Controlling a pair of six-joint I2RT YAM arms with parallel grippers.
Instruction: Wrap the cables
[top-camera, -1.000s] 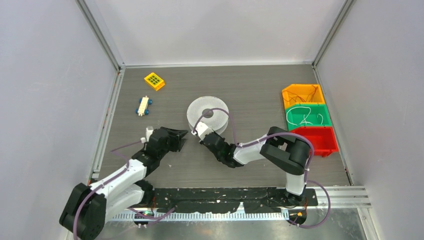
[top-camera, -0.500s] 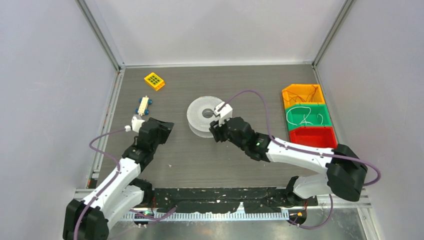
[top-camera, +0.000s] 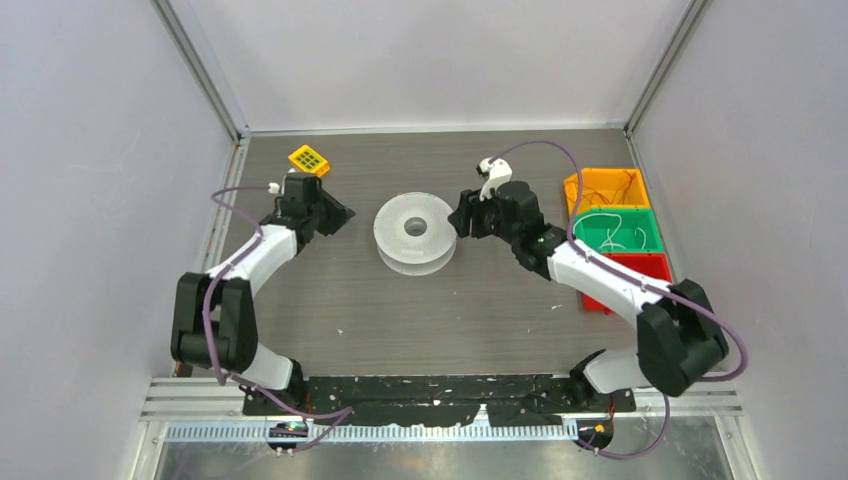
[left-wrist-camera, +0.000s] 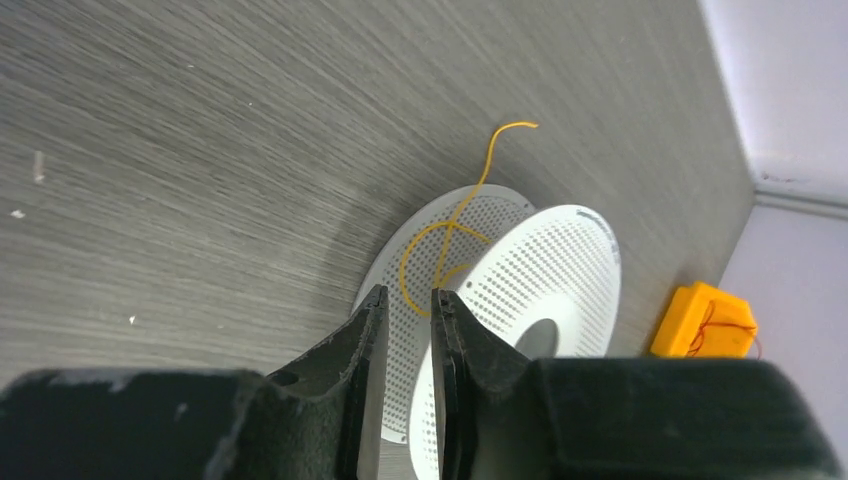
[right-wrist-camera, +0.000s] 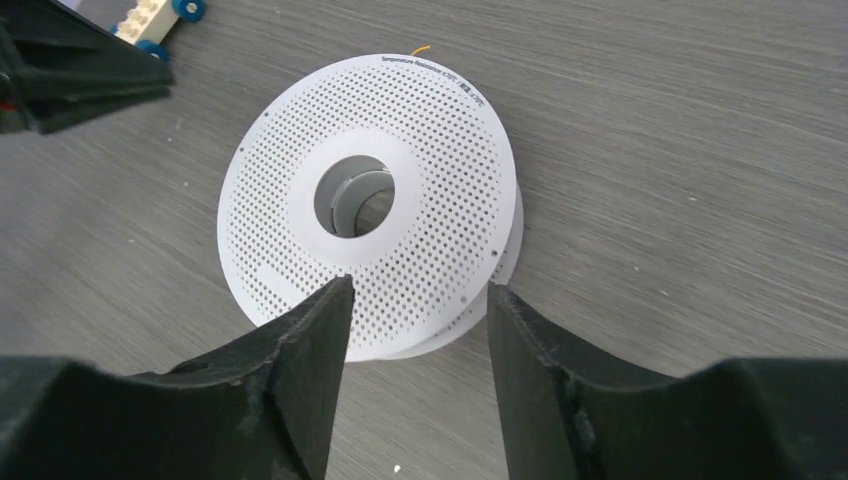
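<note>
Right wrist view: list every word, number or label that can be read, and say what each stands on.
"Temperature Resistance": small print along the far rim of the white spool, as best it can be made out; the characters that follow it are too small to read.
Nothing else in this view carries any text.

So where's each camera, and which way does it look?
Top: high behind the robot, looking down at table, left arm, right arm, white spool.
Left wrist: on left arm, facing past left claw toward spool and yellow wire.
Right wrist: on right arm, looking down past right claw onto spool.
All three share the spool.
</note>
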